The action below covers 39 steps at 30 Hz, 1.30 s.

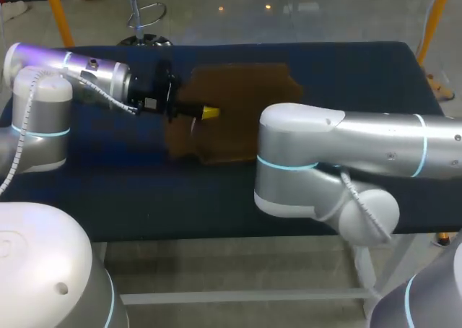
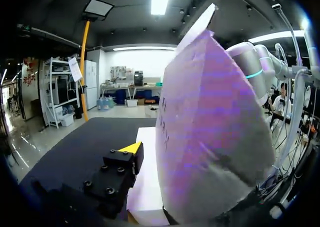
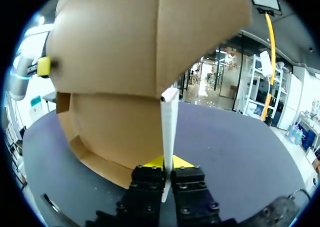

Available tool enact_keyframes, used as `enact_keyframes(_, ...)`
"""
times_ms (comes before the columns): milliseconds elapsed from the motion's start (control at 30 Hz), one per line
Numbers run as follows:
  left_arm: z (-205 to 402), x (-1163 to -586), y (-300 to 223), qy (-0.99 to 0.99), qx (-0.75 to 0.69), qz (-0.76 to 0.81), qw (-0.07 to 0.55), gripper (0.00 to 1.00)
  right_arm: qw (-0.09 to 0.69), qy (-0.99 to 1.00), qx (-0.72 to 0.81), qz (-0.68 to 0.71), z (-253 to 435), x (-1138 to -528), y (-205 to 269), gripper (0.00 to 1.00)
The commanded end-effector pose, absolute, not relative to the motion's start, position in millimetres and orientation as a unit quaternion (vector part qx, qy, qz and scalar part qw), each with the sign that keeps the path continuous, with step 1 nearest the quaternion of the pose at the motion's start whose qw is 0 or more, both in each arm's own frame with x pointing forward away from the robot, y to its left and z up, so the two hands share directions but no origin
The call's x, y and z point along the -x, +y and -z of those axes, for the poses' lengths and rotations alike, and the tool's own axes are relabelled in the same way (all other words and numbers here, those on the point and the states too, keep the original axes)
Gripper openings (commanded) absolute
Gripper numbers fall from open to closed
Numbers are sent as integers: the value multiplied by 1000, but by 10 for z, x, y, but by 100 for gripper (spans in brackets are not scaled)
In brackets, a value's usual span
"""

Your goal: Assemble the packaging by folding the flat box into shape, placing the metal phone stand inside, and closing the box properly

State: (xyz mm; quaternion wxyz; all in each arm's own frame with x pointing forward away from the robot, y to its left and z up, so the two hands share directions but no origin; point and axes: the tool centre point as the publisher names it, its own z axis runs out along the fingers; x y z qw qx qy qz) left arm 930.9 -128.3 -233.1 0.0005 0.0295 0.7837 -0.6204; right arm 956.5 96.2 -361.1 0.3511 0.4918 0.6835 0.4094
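In the head view, the left arm (image 1: 79, 71) is coming in from the left side and the left gripper (image 1: 208, 113) is hanging over the brown cardboard box (image 1: 245, 97), which is sitting at the far middle of the dark table (image 1: 144, 198). The right arm (image 1: 346, 144) is crossing in from the right, its bulky joint hiding the box's near right corner and its own gripper. In the left wrist view, the left gripper (image 2: 131, 148) is sitting just beside a tall box panel (image 2: 210, 127) that is standing upright ahead of it, with another panel lying flat on the table below. Whether this gripper is grasping the cardboard cannot be told. In the right wrist view, the right gripper (image 3: 166, 163) is pinching a thin flap (image 3: 169, 122) of the cardboard box, seen edge-on, with both fingers pressing against its two sides. The box's larger panels are rising ahead of and above it, and the left gripper (image 3: 44, 66) is touching the outer edge of one raised panel.
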Motion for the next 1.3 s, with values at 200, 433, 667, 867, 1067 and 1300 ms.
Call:
enact_keyframes(200,2029,-9024,-1043,813,-32,578,58,100,407,643,-540,-361,3570,-9528,904,0)
enact_keyframes(433,1941,-8938,-820,826,2,552,113,100,331,661,-525,-422,3520,-9528,797,0)
enact_keyframes(667,1834,-8811,-613,831,8,536,151,100,278,677,-501,-462,3479,-9534,729,0)
enact_keyframes(867,1782,-8714,-477,827,20,533,176,100,226,689,-476,-496,3479,-9555,674,0)
enact_keyframes(1067,1695,-8596,-395,833,17,514,203,100,161,708,-444,-525,3468,-9599,646,0)
enact_keyframes(1300,1615,-8446,-312,838,10,496,229,100,100,727,-415,-538,3411,-9628,613,0)
